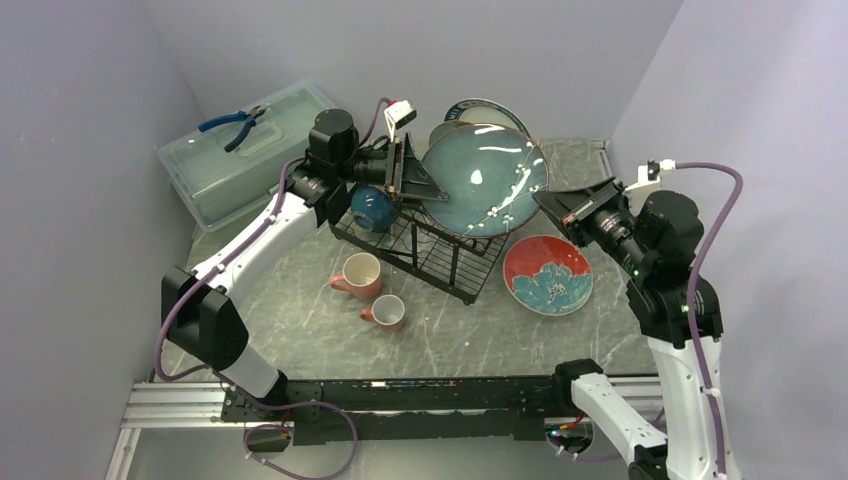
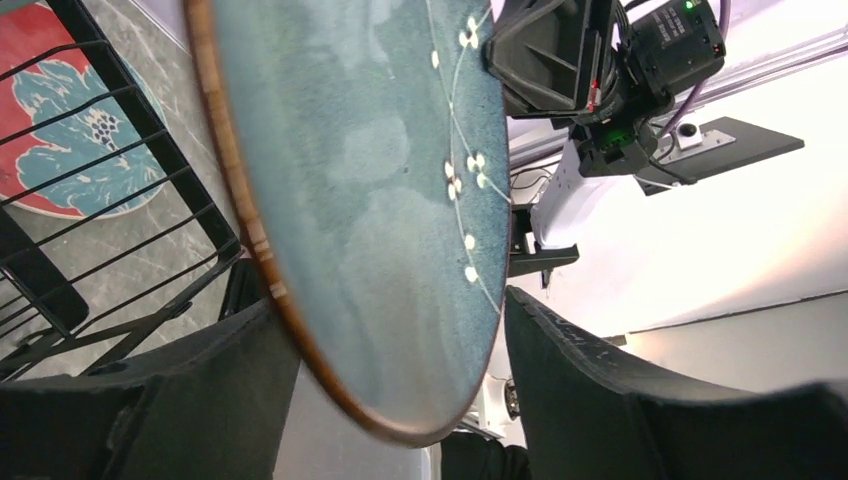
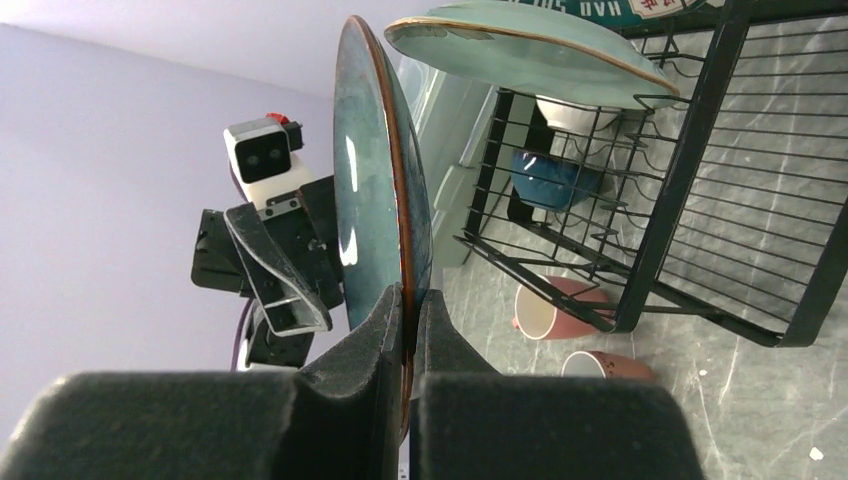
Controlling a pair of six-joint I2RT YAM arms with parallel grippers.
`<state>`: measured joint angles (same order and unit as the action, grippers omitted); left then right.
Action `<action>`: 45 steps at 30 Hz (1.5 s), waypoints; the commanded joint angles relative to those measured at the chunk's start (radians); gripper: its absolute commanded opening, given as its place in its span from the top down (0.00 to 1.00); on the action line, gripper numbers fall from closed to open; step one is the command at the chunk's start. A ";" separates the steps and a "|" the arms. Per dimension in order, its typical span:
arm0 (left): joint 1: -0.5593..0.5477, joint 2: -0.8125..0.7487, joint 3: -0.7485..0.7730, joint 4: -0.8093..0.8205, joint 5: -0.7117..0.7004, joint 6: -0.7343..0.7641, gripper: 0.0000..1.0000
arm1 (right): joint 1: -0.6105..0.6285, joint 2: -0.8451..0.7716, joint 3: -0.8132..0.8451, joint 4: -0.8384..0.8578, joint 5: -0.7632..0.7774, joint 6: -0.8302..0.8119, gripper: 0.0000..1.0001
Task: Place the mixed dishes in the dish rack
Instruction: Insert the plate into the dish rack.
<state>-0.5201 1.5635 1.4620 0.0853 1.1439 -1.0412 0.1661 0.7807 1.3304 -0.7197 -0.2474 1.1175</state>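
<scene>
Pinching the rim of the glossy teal round plate (image 1: 485,180), the right gripper (image 3: 408,320) is clenched tight on its edge and holds it upright above the black wire dish rack (image 1: 440,255). The left gripper (image 2: 400,340) is at the opposite side of this plate; its two fingers (image 2: 200,380) stand apart, one on each face of the rim, with a wide gap, so it is released and grasps nothing. Inside the rack a dark blue small bowl (image 1: 373,208) sits near the left end, and a pale green plate (image 3: 520,50) leans at the far side. Two pink mugs (image 1: 360,275) stand on the grey marbled counter (image 1: 300,320) just in front of the rack. A red floral plate (image 1: 547,274) lies flat on the counter at the right of the rack.
</scene>
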 commanded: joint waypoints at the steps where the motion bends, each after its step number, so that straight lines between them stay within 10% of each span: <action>1: 0.006 -0.005 -0.003 0.088 0.045 -0.067 0.32 | 0.003 -0.002 0.025 0.251 -0.072 0.025 1.00; 12: 0.008 -0.002 0.002 -0.008 0.028 -0.020 1.00 | 0.004 -0.021 -0.007 0.229 -0.063 -0.049 1.00; 22: 0.008 0.006 0.010 -0.038 0.020 0.011 1.00 | 0.004 -0.020 -0.018 0.236 -0.067 -0.119 1.00; 32: 0.010 -0.037 0.031 -0.209 0.012 0.153 1.00 | 0.004 0.043 0.028 0.164 -0.132 -0.287 0.46; 45: 0.011 -0.110 0.005 -0.261 0.025 0.220 1.00 | 0.002 0.105 -0.010 0.172 -0.171 -0.349 0.43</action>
<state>-0.4984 1.5562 1.4445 -0.2321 1.0798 -0.8722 0.1726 0.8791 1.3144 -0.6411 -0.3813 0.8005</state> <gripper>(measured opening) 0.130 0.568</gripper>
